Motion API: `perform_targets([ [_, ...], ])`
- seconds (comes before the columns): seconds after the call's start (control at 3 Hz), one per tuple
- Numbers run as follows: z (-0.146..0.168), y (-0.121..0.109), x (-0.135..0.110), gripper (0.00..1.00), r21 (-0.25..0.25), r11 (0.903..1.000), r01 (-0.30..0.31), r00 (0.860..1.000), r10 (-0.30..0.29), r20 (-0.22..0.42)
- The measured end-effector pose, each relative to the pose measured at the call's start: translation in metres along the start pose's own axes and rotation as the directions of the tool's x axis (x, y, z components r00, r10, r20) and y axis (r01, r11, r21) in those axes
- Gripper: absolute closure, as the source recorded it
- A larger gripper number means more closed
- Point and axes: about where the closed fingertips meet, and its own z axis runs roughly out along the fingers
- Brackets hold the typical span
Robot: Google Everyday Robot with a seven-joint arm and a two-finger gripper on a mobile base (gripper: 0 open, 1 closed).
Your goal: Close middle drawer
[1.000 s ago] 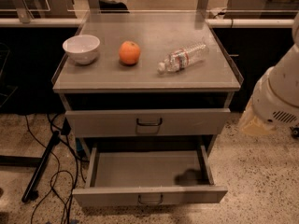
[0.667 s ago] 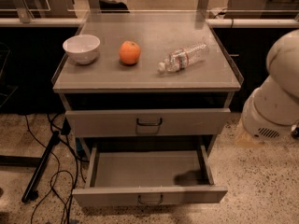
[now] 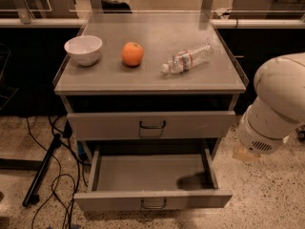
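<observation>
The middle drawer (image 3: pixel 153 200) is a wide, shallow grey tray with a low front and a small dark pull handle (image 3: pixel 153 204). It is pulled far out towards me and its inside is empty, with a dark shadow at the right. Above it, the taller-fronted grey drawer (image 3: pixel 151 124) stands almost shut. Any drawer below the open one is hidden. My gripper is in view at the right. A white rounded arm segment (image 3: pixel 275 106) shows, at the right of the cabinet beside the open drawer's right corner.
On the cabinet top (image 3: pixel 152 80) stand a white bowl (image 3: pixel 83 49), an orange (image 3: pixel 132 54) and a plastic water bottle (image 3: pixel 187 58) lying on its side. Black cables and a stand leg (image 3: pixel 43 171) lie on the floor to the left. Dark counters flank the cabinet.
The white arm segment has moved leftwards and further into view at the right. The drawers and the things on top have not moved.
</observation>
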Motion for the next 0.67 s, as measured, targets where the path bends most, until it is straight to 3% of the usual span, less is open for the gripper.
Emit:
perform_targets([
  [0.33, 0.009, 0.012, 0.001, 1.0, -0.019, 0.9998, -0.002, 1.0, 0.001, -0.01],
  [0.67, 0.044, 0.031, -0.002, 1.0, -0.047, 0.9988, -0.011, 0.999, 0.009, -0.04],
])
